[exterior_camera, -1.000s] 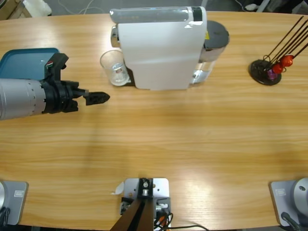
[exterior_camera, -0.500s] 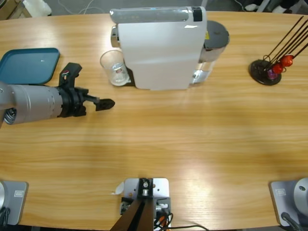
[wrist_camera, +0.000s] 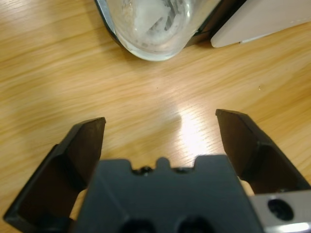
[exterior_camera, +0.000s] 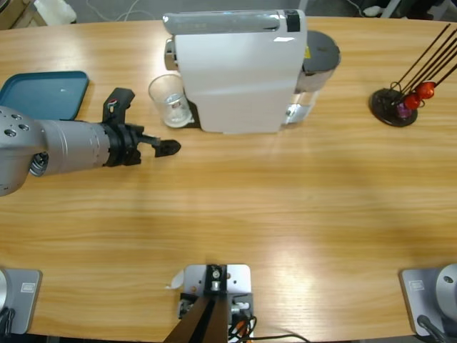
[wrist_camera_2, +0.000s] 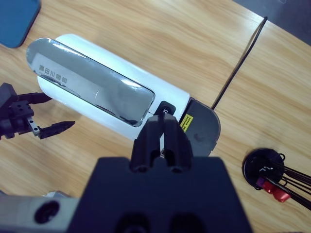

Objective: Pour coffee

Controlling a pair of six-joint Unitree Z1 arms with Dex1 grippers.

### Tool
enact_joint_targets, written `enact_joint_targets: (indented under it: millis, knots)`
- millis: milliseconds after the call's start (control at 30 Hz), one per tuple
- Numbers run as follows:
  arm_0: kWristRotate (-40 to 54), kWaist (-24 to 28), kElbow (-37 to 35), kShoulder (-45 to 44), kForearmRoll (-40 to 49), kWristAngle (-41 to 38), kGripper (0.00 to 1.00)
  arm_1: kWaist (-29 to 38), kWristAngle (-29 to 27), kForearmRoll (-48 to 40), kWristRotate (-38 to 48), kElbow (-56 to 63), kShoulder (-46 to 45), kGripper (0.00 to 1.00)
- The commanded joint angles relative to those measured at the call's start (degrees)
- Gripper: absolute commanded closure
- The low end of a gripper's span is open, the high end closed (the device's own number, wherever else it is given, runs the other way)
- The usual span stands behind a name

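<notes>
At far left of the tabletop (exterior_camera: 235, 207) sits a blue tray (exterior_camera: 43, 93), bare. Next along, my left arm reaches in from the left edge, my left gripper (exterior_camera: 169, 148) low over the wood with its fingers (wrist_camera: 87, 141) set wide apart and nothing between them. Just beyond the tips stands a clear glass (exterior_camera: 169, 100), on the dark drip plate at the foot of the white coffee machine (exterior_camera: 235, 71). From the left wrist view the glass (wrist_camera: 155, 24) lies straight ahead, close but not yet between the fingers. There is no coffee in the glass yet. My right gripper (wrist_camera_2: 165, 138) hangs high over the machine, fingers pressed together, holding nothing. At far right, a black wire stand (exterior_camera: 396, 103) carries red and purple capsules.

Step in hand, as I judge it: approach to grasp the glass. Next move calls for my right gripper to go to the machine's button while my left gripper waits by the glass. Risk: nudging the glass off the plate.
</notes>
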Motion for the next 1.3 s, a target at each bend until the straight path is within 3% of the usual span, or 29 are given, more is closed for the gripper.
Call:
enact_joint_targets:
  millis: [33,233,1300]
  knots:
    - [-0.7,-0.47,0.08,2.06,-0.61,1.27,0.018,-1.27,4.22,-1.02,-0.19,1.62,3.35,1.0]
    - [-0.79,-0.47,0.03,2.68,-0.62,1.87,0.018,-1.76,6.59,-3.23,-0.27,4.83,3.44,1.0]
    - [-0.79,-0.47,1.04,3.0,-1.31,4.37,0.018,-2.98,5.5,-4.27,-0.89,6.72,5.3,1.0]
